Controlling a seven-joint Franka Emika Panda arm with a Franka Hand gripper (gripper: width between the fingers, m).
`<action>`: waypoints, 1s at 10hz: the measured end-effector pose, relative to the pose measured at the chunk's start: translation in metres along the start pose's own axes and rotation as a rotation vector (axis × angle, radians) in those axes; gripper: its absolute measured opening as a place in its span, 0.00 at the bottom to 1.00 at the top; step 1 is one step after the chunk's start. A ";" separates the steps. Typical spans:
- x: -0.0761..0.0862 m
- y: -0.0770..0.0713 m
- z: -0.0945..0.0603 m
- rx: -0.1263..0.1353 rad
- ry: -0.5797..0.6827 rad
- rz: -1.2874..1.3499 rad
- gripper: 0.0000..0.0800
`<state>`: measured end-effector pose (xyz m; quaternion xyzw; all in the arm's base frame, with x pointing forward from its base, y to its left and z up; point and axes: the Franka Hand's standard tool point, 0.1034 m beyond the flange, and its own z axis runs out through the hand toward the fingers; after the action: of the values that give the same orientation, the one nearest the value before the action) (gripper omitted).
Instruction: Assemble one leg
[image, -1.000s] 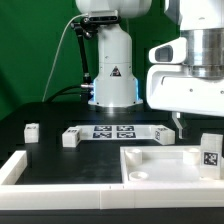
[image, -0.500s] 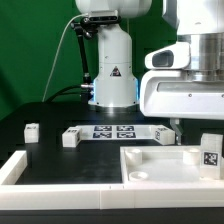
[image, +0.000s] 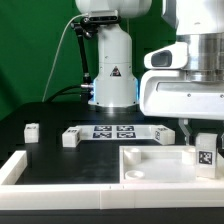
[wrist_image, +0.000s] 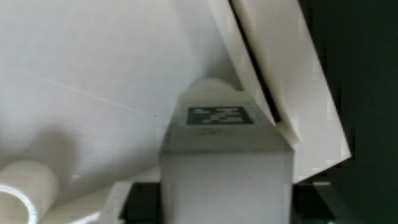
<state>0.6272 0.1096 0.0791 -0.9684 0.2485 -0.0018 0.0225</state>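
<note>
End effector (image: 205, 133) apparently clamping blocky white tagged leg (image: 206, 152), above smooth white tabletop (image: 150, 165)

Gripper (image: 196, 127) w/ arm head dropped lower since 1 s ago. Tagged leg (image: 207, 154) on tabletop (image: 150, 165) shifted slightly toward exterior view's left.

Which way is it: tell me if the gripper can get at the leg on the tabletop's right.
Yes. The gripper already grips the leg, which stands at the exterior view's right of the tabletop. The wrist view shows the leg between the jaws. The jaws are closed on it.
</note>
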 end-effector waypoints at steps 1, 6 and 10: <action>0.000 0.000 0.000 0.000 0.000 0.107 0.36; -0.001 0.001 0.001 0.031 0.041 0.635 0.36; -0.002 0.004 0.001 0.050 0.030 1.055 0.36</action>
<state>0.6234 0.1077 0.0775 -0.7107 0.7023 -0.0101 0.0398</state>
